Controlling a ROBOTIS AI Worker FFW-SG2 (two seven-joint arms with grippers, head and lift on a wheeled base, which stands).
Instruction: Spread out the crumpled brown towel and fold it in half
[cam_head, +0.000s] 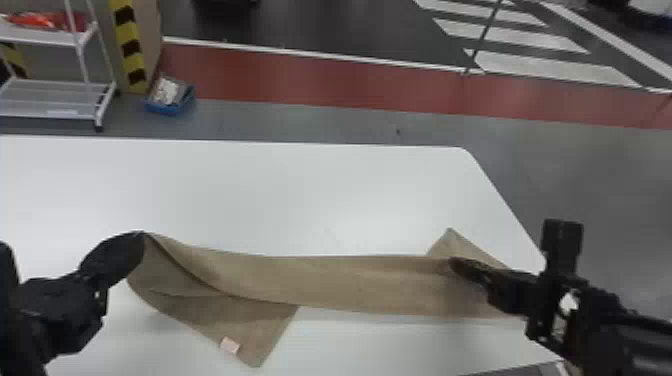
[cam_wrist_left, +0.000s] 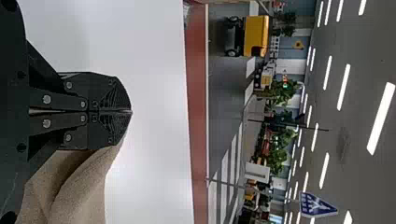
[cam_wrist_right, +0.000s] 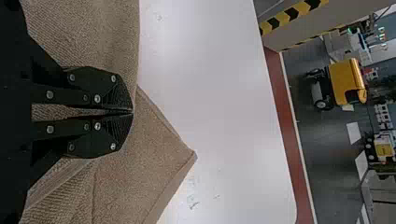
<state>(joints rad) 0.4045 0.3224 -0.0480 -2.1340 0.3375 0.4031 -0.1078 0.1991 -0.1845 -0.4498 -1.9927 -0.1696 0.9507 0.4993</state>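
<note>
Head view, towel, long axis left-right

From where I stand it's bright, with rows of white strip lights glaring from the grey ceiling, a soft pale sheen across the bench, and a faint, soft-edged shadow along the brown towel's near side.

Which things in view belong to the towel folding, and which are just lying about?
For the job:
- brown towel
- white table under it
- left gripper
- right gripper

Just lying about:
- blue bin on the floor
- white rack
- yellow machine
</note>
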